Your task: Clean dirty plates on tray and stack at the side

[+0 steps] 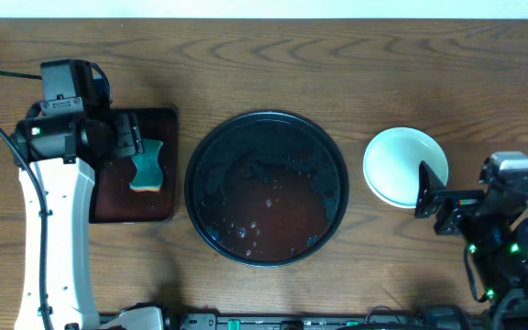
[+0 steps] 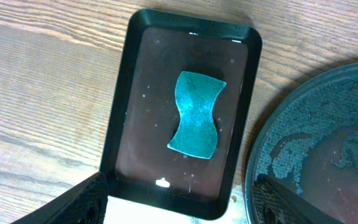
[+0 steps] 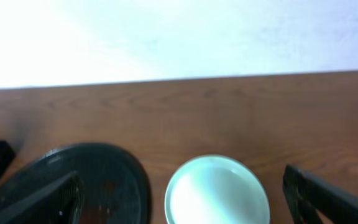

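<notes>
A pale mint plate, wiped plain on top, rests on the table right of the tray; the right wrist view shows this plate low in the middle. The round black tray holds only reddish water and foam, with no plate on it. My right gripper stands open just right of the plate, and the right gripper has nothing between its fingers. My left gripper hangs open above the teal sponge. In the left wrist view the left gripper sits apart from the sponge.
The sponge lies in a small rectangular black tray left of the round tray, also seen as the rectangular tray beside the round tray's rim. The round tray shows at the lower left of the right wrist view.
</notes>
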{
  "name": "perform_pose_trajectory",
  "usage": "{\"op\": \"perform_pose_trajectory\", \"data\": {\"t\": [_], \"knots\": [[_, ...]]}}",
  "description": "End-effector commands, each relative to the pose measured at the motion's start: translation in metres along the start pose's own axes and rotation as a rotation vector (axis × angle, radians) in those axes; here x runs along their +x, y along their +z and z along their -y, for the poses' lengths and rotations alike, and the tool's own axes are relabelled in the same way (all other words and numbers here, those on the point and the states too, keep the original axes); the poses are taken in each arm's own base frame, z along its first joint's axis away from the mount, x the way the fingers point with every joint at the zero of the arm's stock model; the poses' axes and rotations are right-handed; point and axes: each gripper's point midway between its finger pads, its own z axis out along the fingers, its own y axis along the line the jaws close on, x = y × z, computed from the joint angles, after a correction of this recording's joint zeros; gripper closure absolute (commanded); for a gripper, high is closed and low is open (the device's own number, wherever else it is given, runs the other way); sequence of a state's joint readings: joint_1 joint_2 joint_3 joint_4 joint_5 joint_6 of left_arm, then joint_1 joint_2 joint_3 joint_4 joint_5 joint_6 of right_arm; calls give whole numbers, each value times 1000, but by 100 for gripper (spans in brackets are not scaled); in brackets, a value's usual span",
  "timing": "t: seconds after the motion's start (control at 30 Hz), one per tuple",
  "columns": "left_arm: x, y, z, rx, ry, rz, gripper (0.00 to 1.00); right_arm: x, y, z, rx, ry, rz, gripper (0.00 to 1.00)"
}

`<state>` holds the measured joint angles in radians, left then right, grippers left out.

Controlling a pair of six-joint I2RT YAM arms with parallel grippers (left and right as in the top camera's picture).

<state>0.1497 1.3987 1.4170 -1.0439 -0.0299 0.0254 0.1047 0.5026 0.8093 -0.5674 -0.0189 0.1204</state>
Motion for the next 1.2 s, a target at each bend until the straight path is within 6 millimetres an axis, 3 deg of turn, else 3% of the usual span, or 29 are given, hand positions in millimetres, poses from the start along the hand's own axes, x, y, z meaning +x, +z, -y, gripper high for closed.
{"op": "perform_pose_trajectory", "data": {"t": [0.0, 0.17, 0.37, 0.6, 0.7, 1.17], "knots": [[-4, -3, -3, -9, -17, 11, 25, 24, 7, 0, -25, -15, 64, 1], [-4, -3, -3, -9, -17, 11, 25, 52, 14, 3, -46, -15, 221, 1], [-4, -3, -3, -9, -17, 11, 25, 88, 21, 8, -50, -1, 274, 1], [-4, -3, -3, -9, -17, 11, 25, 118, 34, 12, -52, 34, 260, 1], [-4, -3, -3, -9, -17, 11, 25, 145, 44, 16, -37, 39, 181, 1], [-4, -3, -3, -9, -17, 11, 25, 144, 44, 19, -24, 40, 185, 1]]}}
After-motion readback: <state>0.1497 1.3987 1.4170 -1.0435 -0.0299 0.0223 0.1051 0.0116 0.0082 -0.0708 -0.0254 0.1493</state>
